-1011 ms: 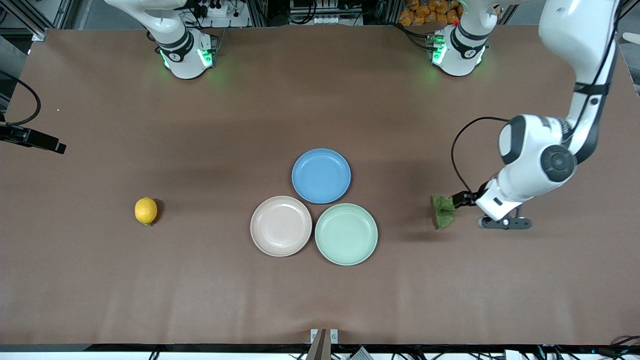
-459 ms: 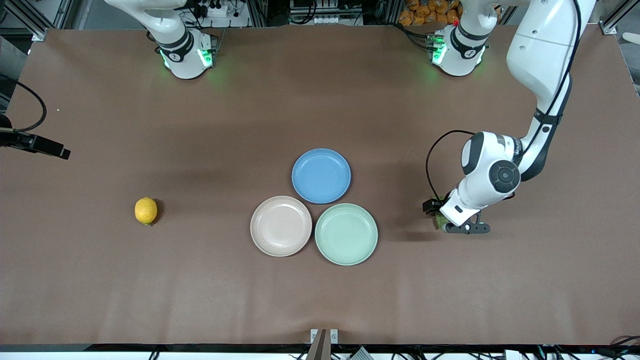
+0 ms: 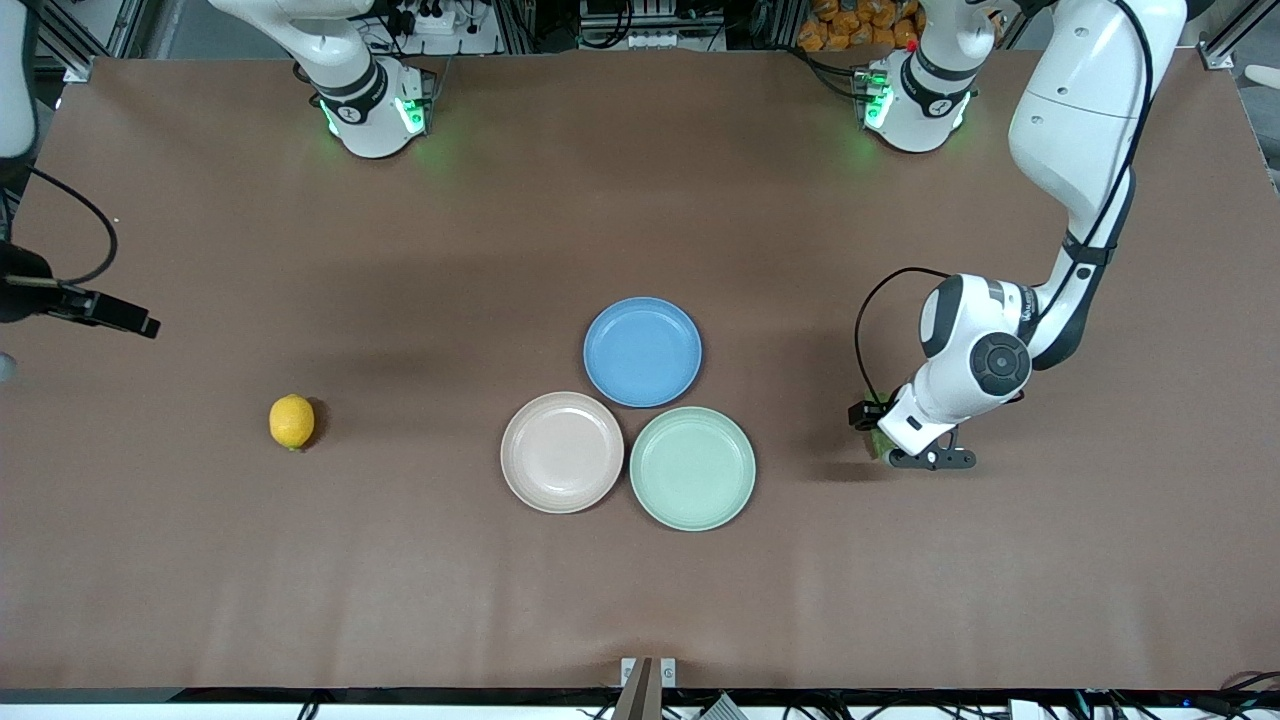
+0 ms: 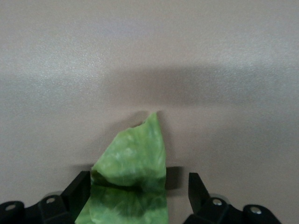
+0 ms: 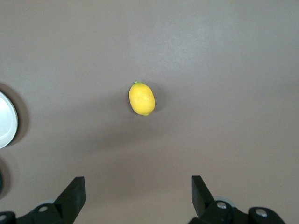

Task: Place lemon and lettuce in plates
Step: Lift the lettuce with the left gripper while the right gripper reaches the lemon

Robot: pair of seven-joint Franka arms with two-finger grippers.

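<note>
The lettuce [image 4: 133,172] lies on the table toward the left arm's end, and only a green edge of it [image 3: 878,443] shows in the front view. My left gripper [image 3: 870,425] is low over it and open, with the leaf between its fingers [image 4: 138,191]; one finger touches the leaf and the other stands apart. The lemon [image 3: 292,421] lies toward the right arm's end. My right gripper [image 5: 138,196] is open and empty, high above the table with the lemon [image 5: 141,98] ahead of it. The beige-pink plate [image 3: 520,450] and the mint green plate [image 3: 650,470] sit side by side at mid-table.
A blue plate [image 3: 642,352] sits close to both other plates, farther from the front camera. A pale plate's rim [image 5: 8,120] shows at the edge of the right wrist view. The right arm's hand sits at the front view's edge. Bare brown table lies around the lemon and the lettuce.
My left gripper has come over the lettuce and lowered onto it, hiding most of the leaf. The right arm's hand has shifted a little toward the lemon.
</note>
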